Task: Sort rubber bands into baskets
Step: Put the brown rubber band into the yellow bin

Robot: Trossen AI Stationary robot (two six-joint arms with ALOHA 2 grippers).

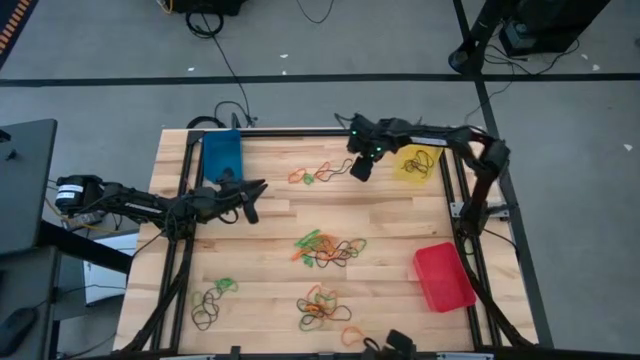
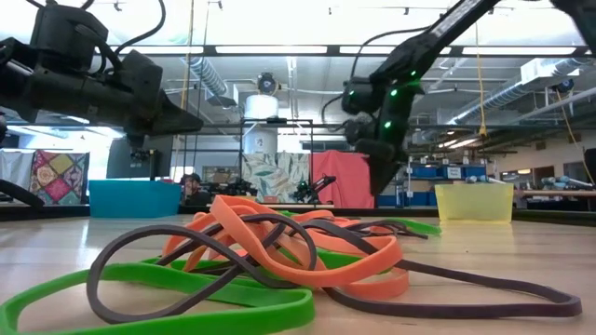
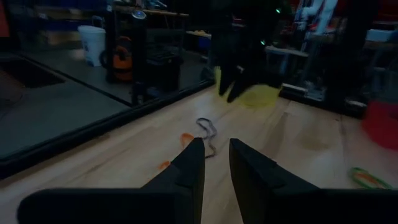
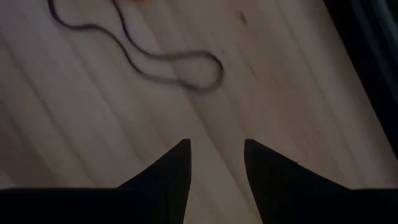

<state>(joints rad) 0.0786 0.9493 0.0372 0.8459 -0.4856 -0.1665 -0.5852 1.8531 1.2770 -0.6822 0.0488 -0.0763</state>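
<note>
Right gripper [image 1: 361,168] open beside yellow basket [image 1: 414,164]

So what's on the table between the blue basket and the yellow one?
In the high view, a few orange and green rubber bands lie between the blue basket and yellow basket, with the right tool above.
</note>
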